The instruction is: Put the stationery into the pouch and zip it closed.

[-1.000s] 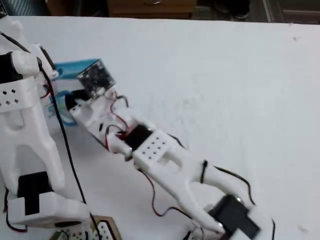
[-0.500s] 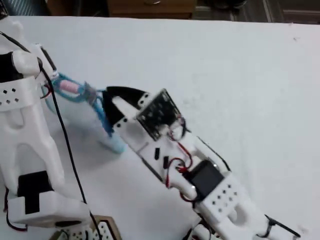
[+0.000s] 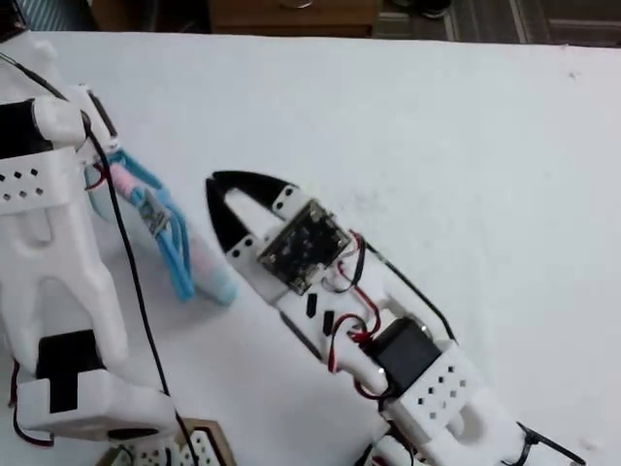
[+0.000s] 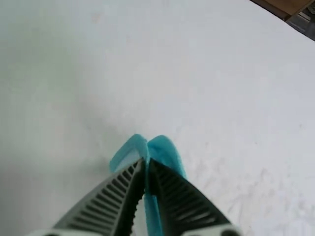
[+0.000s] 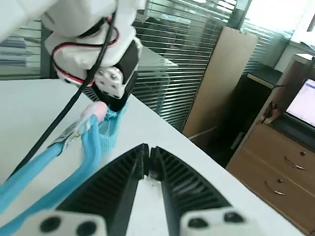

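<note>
Blue pouch (image 3: 179,262) with a pink patch sat at 9 o'clock in the high view, sloping down toward the white table (image 3: 437,146). Left gripper (image 4: 146,169) was clamped tight on the pouch's edge. Right gripper (image 3: 215,186) sat at the pouch's 3 o'clock, near but apart, pointing to 10 o'clock, black fingers (image 5: 123,177) closed tip to tip on nothing.

1. The left arm (image 3: 44,252) stands upright at the left side. The left gripper (image 4: 145,166) has its jaws pinched together on a fold of the blue pouch (image 4: 165,149).
2. The right arm (image 3: 408,369) stretches low and diagonal. The right gripper (image 3: 225,194) points toward the left arm, its jaws meeting tip to tip.
</note>
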